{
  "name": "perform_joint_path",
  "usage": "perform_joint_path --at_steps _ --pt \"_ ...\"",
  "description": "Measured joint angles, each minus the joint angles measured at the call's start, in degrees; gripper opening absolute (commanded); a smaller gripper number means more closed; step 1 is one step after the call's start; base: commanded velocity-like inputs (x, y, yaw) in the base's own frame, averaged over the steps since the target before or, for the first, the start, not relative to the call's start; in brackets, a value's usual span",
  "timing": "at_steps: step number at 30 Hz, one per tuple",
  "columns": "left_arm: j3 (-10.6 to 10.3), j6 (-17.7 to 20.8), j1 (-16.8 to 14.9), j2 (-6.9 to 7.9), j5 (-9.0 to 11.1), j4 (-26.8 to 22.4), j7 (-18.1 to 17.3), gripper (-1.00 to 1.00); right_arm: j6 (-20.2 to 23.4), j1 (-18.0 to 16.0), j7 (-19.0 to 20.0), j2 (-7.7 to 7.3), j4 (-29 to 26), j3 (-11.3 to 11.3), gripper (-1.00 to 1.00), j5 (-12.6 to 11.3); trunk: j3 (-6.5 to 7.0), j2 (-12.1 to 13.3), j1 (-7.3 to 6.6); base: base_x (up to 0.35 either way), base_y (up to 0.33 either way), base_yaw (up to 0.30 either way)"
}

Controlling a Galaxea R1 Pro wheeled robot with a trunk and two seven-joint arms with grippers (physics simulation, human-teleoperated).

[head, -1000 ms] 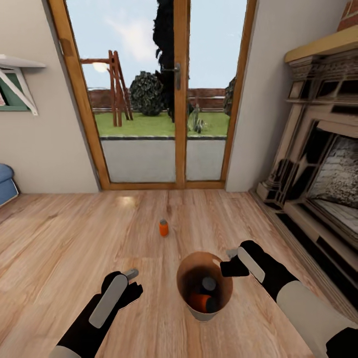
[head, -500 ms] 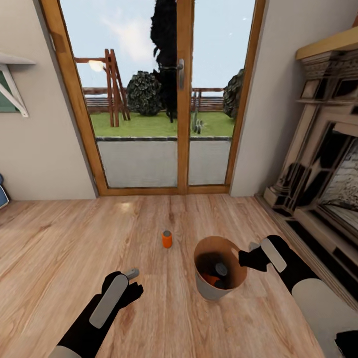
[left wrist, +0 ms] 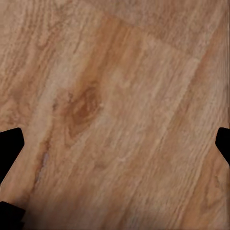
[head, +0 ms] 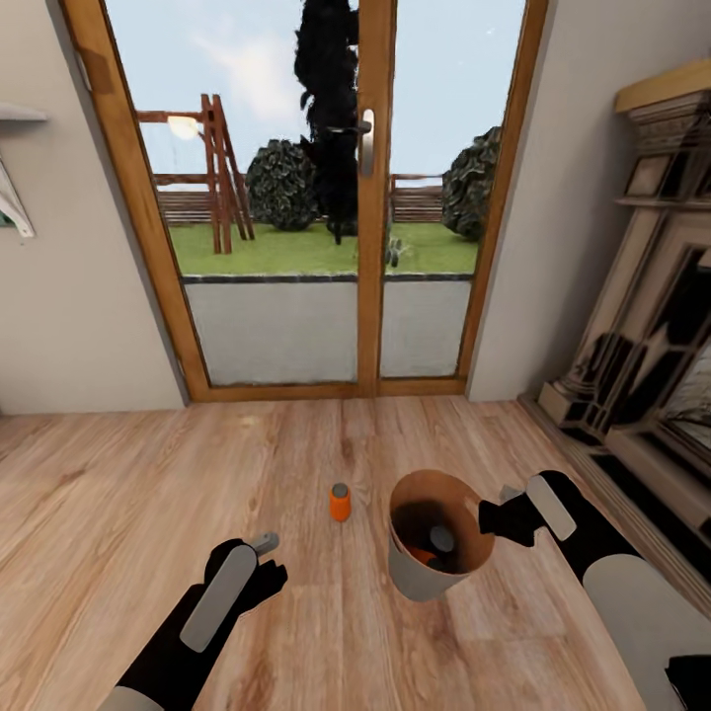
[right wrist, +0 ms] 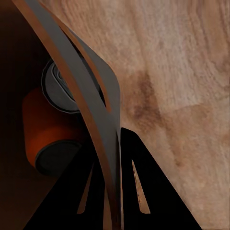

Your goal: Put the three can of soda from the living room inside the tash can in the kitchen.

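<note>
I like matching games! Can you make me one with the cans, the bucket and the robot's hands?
Things:
1. orange can
2. trash can
3. left gripper
4. dark can

States:
A. held at its rim by the right gripper
B. upright on the floor
C. inside the bucket
D. open, holding nothing

Pairs: 1-B, 2-A, 3-D, 4-C
</note>
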Motion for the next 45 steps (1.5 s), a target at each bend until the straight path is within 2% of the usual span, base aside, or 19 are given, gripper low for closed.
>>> perform_joint_path --at_steps 1,4,5,6,7,9,10,12,13,17,18,22,28,32,35,38,41,45 --pt "0.0 0.0 0.01 -0.03 0.0 -0.01 0.0 1.0 -0.1 -0.01 -0.81 0.0 0.31 -0.05 -1.0 -0.54 -0.02 0.0 0.0 0.322 0.13 -0.226" --pt "-0.06 0.0 0.02 -0.12 -0.5 -0.03 0.0 1.0 -0.1 -0.08 -4.85 -0.21 0.71 -0.69 -1.0 0.02 -0.1 0.0 0.0 0.325 0.123 -0.26" --pt "0.01 0.0 0.01 -0.23 -2.31 0.01 0.01 1.0 -0.01 -0.05 -6.73 -0.55 1.25 -3.48 -1.0 0.22 -0.12 0.0 0.0 0.334 0.103 -0.28" --pt "0.05 0.0 0.02 -0.3 -3.28 0.02 -0.03 1.0 0.23 -0.11 -7.45 -0.77 0.88 -5.32 -1.0 2.3 -0.14 0.0 0.0 0.337 0.088 -0.283" --pt "0.07 0.0 0.03 -0.34 -3.79 0.03 -0.05 1.0 0.46 -0.12 -7.96 -0.91 0.88 -6.23 -1.0 3.63 -0.16 0.0 0.0 0.339 0.061 -0.281" --pt "0.09 0.0 0.01 -0.36 -4.13 0.03 -0.07 1.0 0.45 -0.08 -8.27 -0.96 1.14 -6.67 -1.0 3.26 -0.21 0.0 0.0 0.342 0.032 -0.25" --pt "0.12 0.0 0.01 -0.37 -4.23 0.04 -0.08 1.0 0.37 -0.05 -8.13 -0.96 0.96 -6.86 -1.0 2.01 -0.23 0.0 0.0 0.343 0.016 -0.207" --pt "0.11 -0.01 0.01 -0.37 -4.31 0.02 -0.09 1.0 -0.17 -0.06 -7.91 -0.96 0.91 -7.07 -1.0 -0.85 -0.26 0.0 0.0 0.344 0.01 -0.156" --pt "0.11 -0.01 0.0 -0.38 -4.35 0.02 -0.09 1.0 -0.25 -0.04 -7.91 -0.96 0.9 -7.13 -1.0 -1.28 -0.27 0.0 0.0 0.345 0.007 -0.101" --pt "0.14 0.0 0.02 -0.37 -4.39 -0.03 -0.08 1.0 0.43 0.0 -8.14 -0.99 0.96 -7.08 -1.0 2.24 -0.31 0.0 0.0 0.346 0.003 -0.047" --pt "0.13 0.0 0.02 -0.37 -4.39 -0.03 -0.08 1.0 0.44 0.0 -8.11 -1.0 0.97 -7.08 -1.0 2.4 -0.31 0.0 0.0 0.346 0.001 -0.044" --pt "0.14 -0.01 -0.01 -0.38 -4.4 -0.02 -0.08 1.0 -0.07 -0.01 -7.74 -0.93 0.92 -7.18 -1.0 -0.38 -0.31 0.0 0.0 0.346 0.0 -0.023" --pt "0.16 0.0 0.02 -0.38 -4.4 0.03 -0.08 1.0 0.31 0.0 -8.06 -0.75 0.96 -7.13 -1.0 1.56 -0.31 0.0 0.0 0.347 0.0 -0.003" --pt "0.07 -0.01 0.0 -0.44 -4.36 0.05 -0.15 1.0 0.02 0.01 -8.0 -0.61 0.93 -7.16 -1.0 0.03 -0.31 0.0 0.0 0.347 0.0 0.0" --pt "0.06 -0.02 -0.04 -0.55 -4.33 0.67 -0.33 1.0 0.12 0.03 -8.06 -0.59 0.94 -7.15 -1.0 0.5 -0.31 0.0 0.0 0.347 0.0 0.0" --pt "-0.07 -0.59 -0.22 -1.19 -4.38 3.3 -2.51 1.0 0.24 0.1 -8.02 -0.59 0.95 -7.12 -1.0 1.28 -0.31 0.0 0.0 0.347 0.0 0.0" --pt "-0.14 -1.15 -0.57 -1.55 -4.45 5.59 -5.41 1.0 0.1 0.15 -7.94 -0.56 0.94 -7.06 -1.0 0.75 -0.31 0.0 0.0 0.347 0.0 0.0" --pt "-0.17 -1.37 -0.78 -2.01 -4.48 7.63 -7.13 1.0 0.13 0.17 -8.0 -0.65 0.91 -7.0 -1.0 1.08 -0.31 0.0 0.0 0.347 -0.003 0.0"
